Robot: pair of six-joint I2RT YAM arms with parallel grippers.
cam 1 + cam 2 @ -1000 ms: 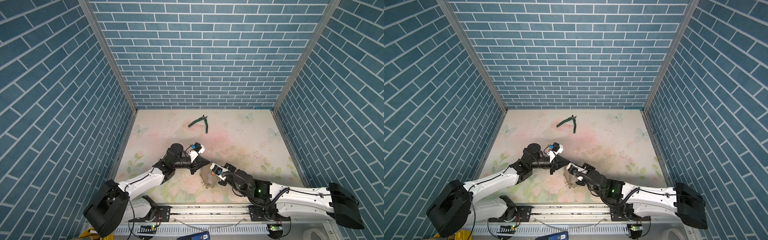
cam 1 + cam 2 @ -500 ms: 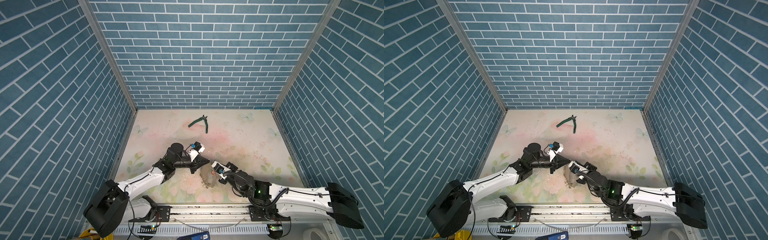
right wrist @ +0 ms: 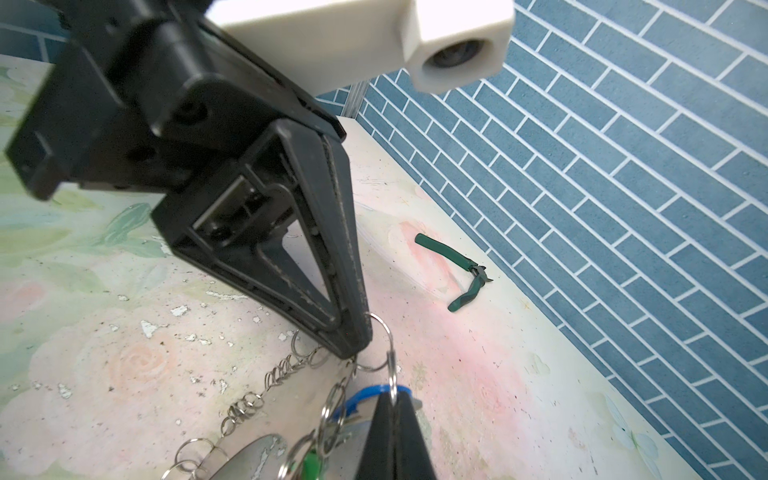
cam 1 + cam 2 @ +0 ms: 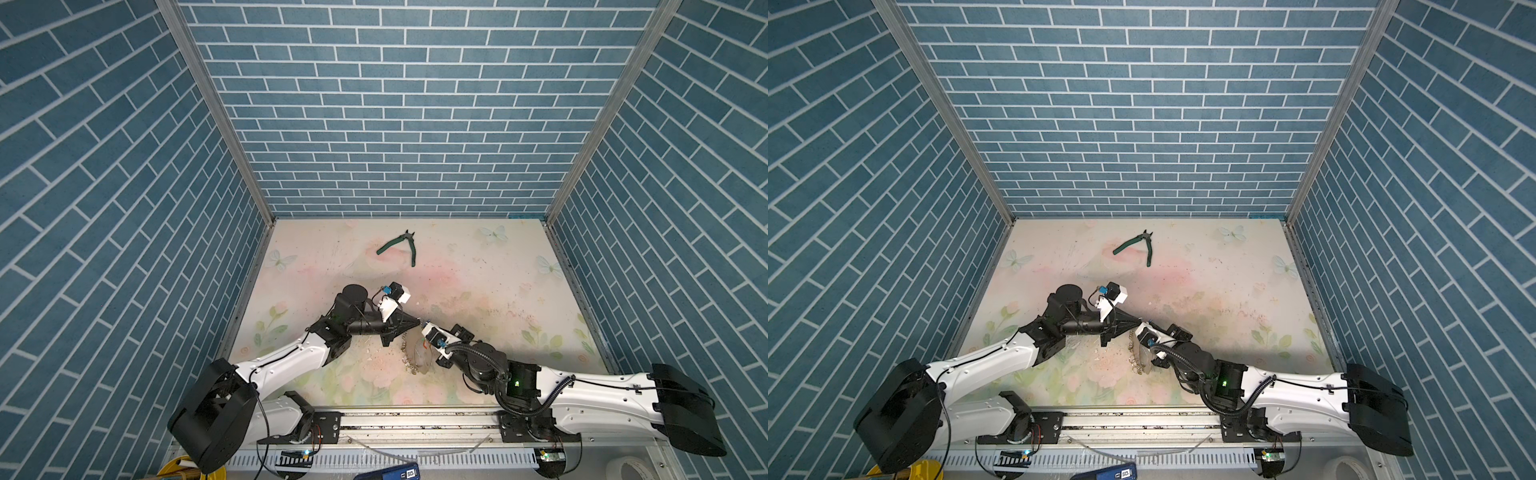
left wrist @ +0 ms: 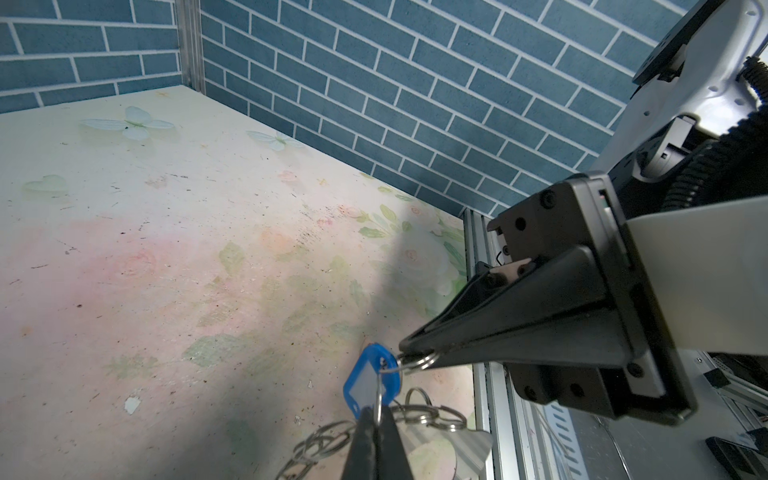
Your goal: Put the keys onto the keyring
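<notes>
Right fingers [image 5: 519, 332] stayed put | closed on keys [image 5: 365, 386], likewise left fingers [image 3: 345, 232] | keyring [image 3: 249, 455] beside

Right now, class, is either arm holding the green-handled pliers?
No, the green-handled pliers lie on the table near the back, with nothing touching them.

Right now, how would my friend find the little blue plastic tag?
Look at the pale flowery tabletop, in its front half, where the left gripper and right gripper nearly touch tips. The oblong blue plastic tag hangs there among small silvery metal rings; unlike the green plastic tag nearby, it is blue with a white window.
</notes>
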